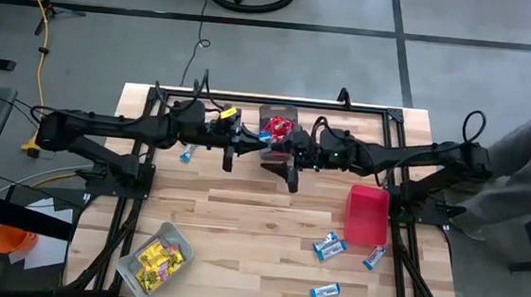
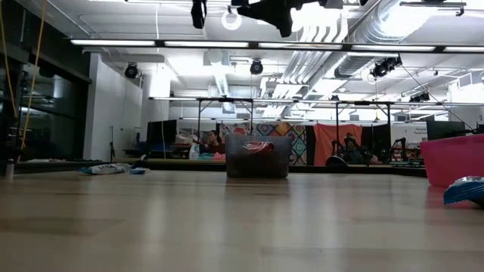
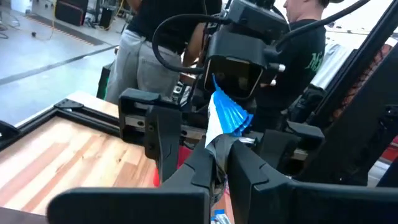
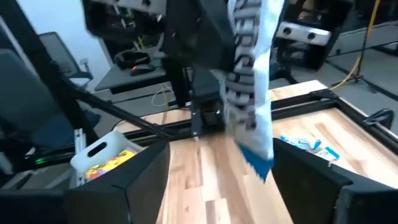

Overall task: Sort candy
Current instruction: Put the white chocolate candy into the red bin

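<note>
Overhead: left gripper (image 1: 230,155) and right gripper (image 1: 291,176) meeting mid-table near mesh bin (image 1: 278,117) of red candy; yellow candy in clear bin (image 1: 133,269); red bin (image 1: 367,213) upright. Left wrist: fingers clamped on blue-and-white packet (image 3: 225,112). Right wrist: fingers spread, packet between.

A large open workshop or robotics lab is shown: a wooden table (image 1: 241,213) framed in black metal stands on grey concrete floor (image 1: 348,70), under exposed ceiling ducts (image 2: 393,19) and strip lights, with cables and other workbenches beyond.
</note>
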`<state>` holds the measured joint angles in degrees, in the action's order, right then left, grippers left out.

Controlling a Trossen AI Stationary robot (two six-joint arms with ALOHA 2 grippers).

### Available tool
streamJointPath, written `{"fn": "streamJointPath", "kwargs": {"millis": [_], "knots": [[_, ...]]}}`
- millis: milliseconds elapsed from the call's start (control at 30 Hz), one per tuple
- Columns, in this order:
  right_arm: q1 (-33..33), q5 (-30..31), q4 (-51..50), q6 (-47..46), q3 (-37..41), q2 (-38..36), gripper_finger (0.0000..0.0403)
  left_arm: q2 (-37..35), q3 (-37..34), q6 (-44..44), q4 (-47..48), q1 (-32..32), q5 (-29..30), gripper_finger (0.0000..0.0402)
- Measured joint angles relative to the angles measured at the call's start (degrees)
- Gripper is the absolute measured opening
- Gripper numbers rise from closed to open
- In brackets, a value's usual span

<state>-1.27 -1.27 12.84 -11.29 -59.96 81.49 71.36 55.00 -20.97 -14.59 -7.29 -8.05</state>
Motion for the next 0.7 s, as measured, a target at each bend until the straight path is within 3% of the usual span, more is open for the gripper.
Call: {"fn": "streamJointPath", "kwargs": {"millis": [200, 500, 567, 700], "knots": [[0.17, 0.72, 1.13, -0.17, 0.00, -0.22, 0.0195, 0.12, 0.00, 0.00, 0.03, 0.02, -0.04, 0.0006], [0.17, 0.72, 1.68, -1.32, 0.00, -0.22, 0.0023, 0.06, 0.04, 0.02, -0.01, 0.02, -0.29, 0.0029], [0.19, 0.65, 1.64, -1.79, 0.00, -0.22, 0.0012, 0.06, 0.04, -0.01, 0.03, 0.02, -0.27, 0.0034], [0.19, 0.65, 1.64, -1.90, 0.00, -0.22, 0.0034, 0.06, 0.04, 0.03, 0.05, 0.02, -0.25, 0.0045]]}}
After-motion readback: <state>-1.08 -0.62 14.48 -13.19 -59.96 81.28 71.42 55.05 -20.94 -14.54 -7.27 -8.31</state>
